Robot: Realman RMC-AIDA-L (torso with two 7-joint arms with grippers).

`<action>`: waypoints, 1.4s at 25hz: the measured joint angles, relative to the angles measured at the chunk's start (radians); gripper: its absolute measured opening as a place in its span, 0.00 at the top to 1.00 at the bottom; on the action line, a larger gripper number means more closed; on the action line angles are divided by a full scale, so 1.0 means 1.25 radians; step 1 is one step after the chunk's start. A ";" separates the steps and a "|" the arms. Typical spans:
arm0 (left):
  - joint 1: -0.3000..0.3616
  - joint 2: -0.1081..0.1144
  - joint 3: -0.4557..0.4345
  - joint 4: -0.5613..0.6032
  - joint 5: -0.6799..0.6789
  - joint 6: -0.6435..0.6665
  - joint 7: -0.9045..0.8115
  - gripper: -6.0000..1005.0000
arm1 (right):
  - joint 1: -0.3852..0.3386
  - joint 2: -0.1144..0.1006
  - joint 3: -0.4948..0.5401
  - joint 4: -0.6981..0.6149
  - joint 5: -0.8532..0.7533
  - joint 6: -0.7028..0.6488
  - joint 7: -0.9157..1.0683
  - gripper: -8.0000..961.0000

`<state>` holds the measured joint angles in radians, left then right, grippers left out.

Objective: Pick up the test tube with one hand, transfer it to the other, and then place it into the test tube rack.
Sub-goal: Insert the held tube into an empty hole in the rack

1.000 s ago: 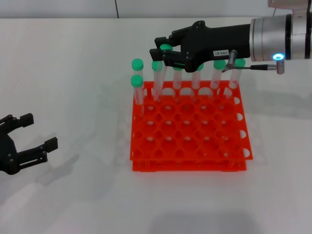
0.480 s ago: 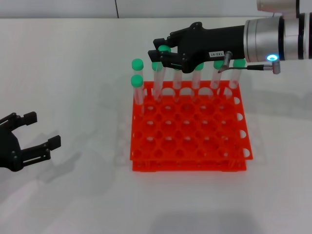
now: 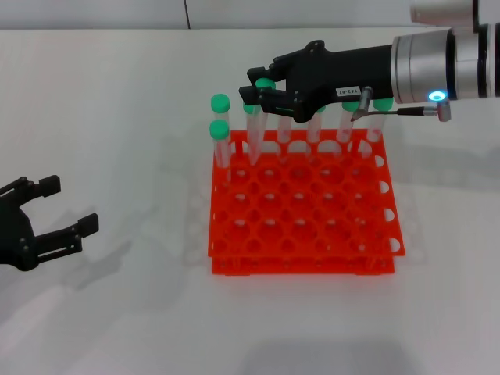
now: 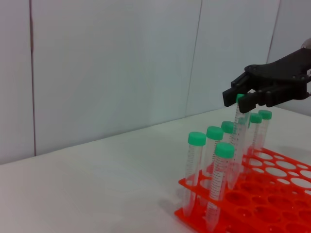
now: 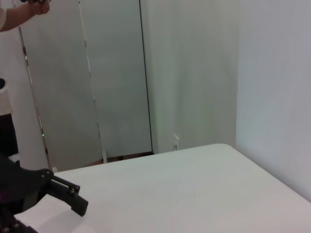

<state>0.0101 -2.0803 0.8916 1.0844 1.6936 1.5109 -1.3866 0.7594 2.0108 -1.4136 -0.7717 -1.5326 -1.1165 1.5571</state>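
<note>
The orange test tube rack point(image 3: 305, 262) stands mid-table, also seen in the left wrist view point(image 4: 252, 194). My right gripper point(image 3: 251, 86), black with a white label, hovers over the rack's back-left part, shut on the green cap of the test tube point(image 3: 266, 83). The tube point(image 4: 237, 141) leans, its lower end down among the rack's back holes. Several other green-capped tubes stand along the back row and the left edge. My left gripper point(image 3: 70, 205) rests open and empty near the table's left edge, far from the rack.
White tabletop surrounds the rack, with a wall behind. The standing tubes point(image 3: 219, 130) crowd close around the right gripper's fingers. The rack's front and middle holes hold nothing.
The right gripper has sunk slightly with the tube, bringing its cap lower towards the rack. The left gripper has barely moved.
</note>
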 joint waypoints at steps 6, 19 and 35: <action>-0.002 0.000 0.000 -0.001 0.000 0.000 0.000 0.11 | 0.003 0.001 0.000 0.006 -0.014 0.001 0.001 0.64; -0.006 0.000 0.000 -0.010 0.001 0.000 0.004 0.11 | 0.012 0.003 -0.019 0.007 -0.036 0.012 0.001 0.64; -0.017 0.000 0.000 -0.025 0.001 0.000 0.006 0.11 | 0.038 0.004 -0.058 0.023 -0.048 0.038 0.010 0.63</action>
<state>-0.0107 -2.0799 0.8912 1.0531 1.6950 1.5110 -1.3790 0.8067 2.0155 -1.4863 -0.7429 -1.5928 -1.0695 1.5691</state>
